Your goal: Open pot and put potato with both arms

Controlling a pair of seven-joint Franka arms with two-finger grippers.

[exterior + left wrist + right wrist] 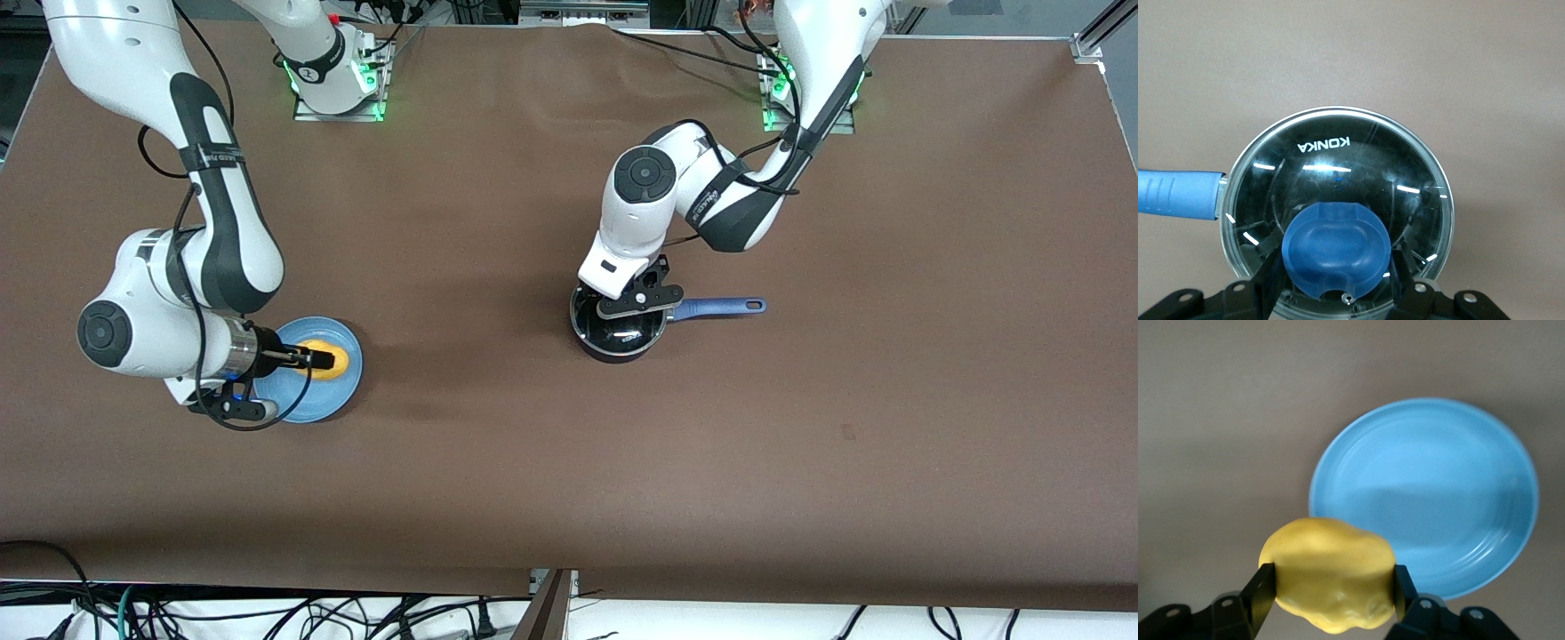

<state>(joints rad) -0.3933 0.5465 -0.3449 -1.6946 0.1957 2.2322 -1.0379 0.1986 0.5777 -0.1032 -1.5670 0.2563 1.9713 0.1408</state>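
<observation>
Right gripper (1328, 595) clamps the lumpy yellow potato (1328, 580) above the glossy blue plate (1451, 493). Left gripper (1336, 283) pinches the lid's blue knob (1337, 248); glass lid (1358, 167) sits on the black pot (613, 331), mid-table.

— What sort of place were you working in?

— You were in a robotics lab, not a kitchen. Two white arms (222, 222) were bolted to metal base plates (338, 111) lit with green lights, standing on a table (551, 462) covered by a plain brown sheet.

— Anything else?

— Loose cables (178, 613) ran along the table's edge, and aluminium framing (1098, 36) stood at its corner.
</observation>
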